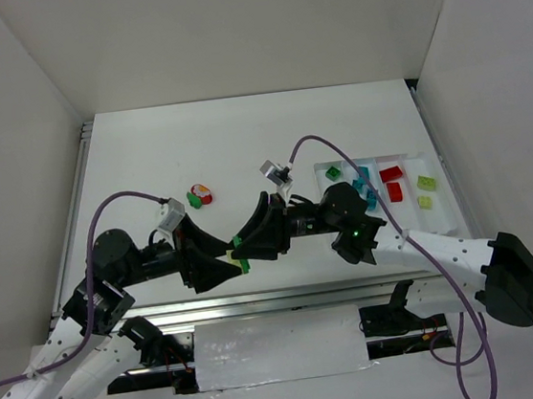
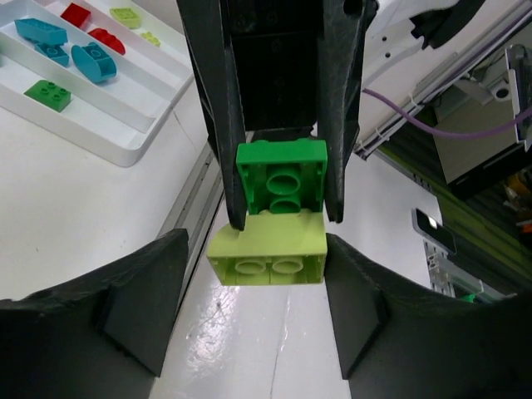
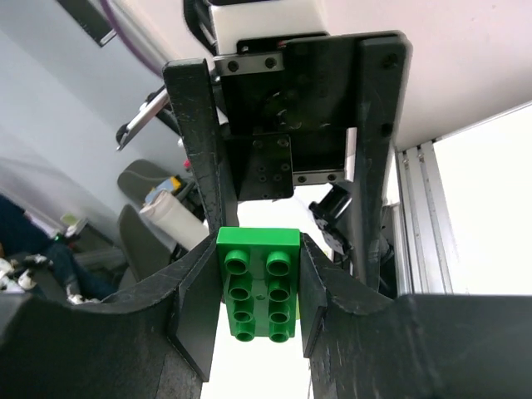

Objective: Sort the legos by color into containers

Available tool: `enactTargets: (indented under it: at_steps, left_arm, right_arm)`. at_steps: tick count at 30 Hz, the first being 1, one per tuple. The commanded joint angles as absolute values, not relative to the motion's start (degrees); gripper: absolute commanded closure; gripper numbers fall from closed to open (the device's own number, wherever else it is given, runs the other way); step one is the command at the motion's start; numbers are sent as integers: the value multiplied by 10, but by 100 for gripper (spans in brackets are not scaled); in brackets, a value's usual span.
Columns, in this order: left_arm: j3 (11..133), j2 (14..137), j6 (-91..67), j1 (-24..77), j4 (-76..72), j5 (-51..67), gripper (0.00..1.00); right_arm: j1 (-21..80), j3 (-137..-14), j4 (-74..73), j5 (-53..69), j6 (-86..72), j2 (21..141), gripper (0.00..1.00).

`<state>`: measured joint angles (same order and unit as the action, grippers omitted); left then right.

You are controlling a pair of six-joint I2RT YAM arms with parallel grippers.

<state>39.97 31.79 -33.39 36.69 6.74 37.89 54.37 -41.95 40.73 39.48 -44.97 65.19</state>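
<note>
My right gripper (image 3: 258, 291) is shut on a green lego (image 3: 258, 283), held in the air over the table. A pale yellow-green lego (image 2: 270, 253) is stuck to the green one (image 2: 281, 187). My left gripper (image 2: 256, 270) faces the right gripper, open. Its fingers (image 2: 141, 299) stand either side of the pale lego, with a gap on the left. The white tray (image 1: 442, 218) at the right holds a green lego (image 1: 334, 172), teal legos (image 1: 367, 193), red legos (image 1: 391, 174) and pale yellow-green legos (image 1: 425, 182) in separate compartments.
A small cluster of red, yellow and green legos (image 1: 201, 195) lies on the table left of centre. A metal rail (image 1: 287, 298) runs along the near table edge. White walls enclose the table on three sides.
</note>
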Motion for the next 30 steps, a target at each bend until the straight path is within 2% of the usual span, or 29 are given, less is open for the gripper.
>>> enactTargets:
  at_steps: [1, 7, 8, 12, 19, 23, 27, 30]
  left_arm:
    - [410, 318, -338, 369, 25, 373, 23]
    - [408, 315, -338, 368, 24, 380, 59]
    - [409, 315, -337, 368, 25, 380, 73]
    - [407, 312, -332, 369, 17, 399, 100]
    - [396, 272, -322, 368, -8, 456, 100]
    - [402, 272, -310, 368, -2, 468, 100]
    - [408, 277, -304, 368, 32, 433, 100]
    - [429, 281, -287, 368, 101, 343, 100]
  right_arm:
    - [557, -432, 441, 361, -434, 657, 100]
    - [572, -425, 423, 295, -411, 646, 100]
    - [579, -425, 418, 276, -401, 643, 100]
    - [580, -435, 406, 297, -385, 649, 100]
    - [501, -415, 469, 508, -410, 667, 100]
    - [495, -426, 417, 569, -364, 657, 100]
    - [477, -429, 286, 525, -301, 613, 100]
    - [441, -425, 120, 296, -241, 577, 100]
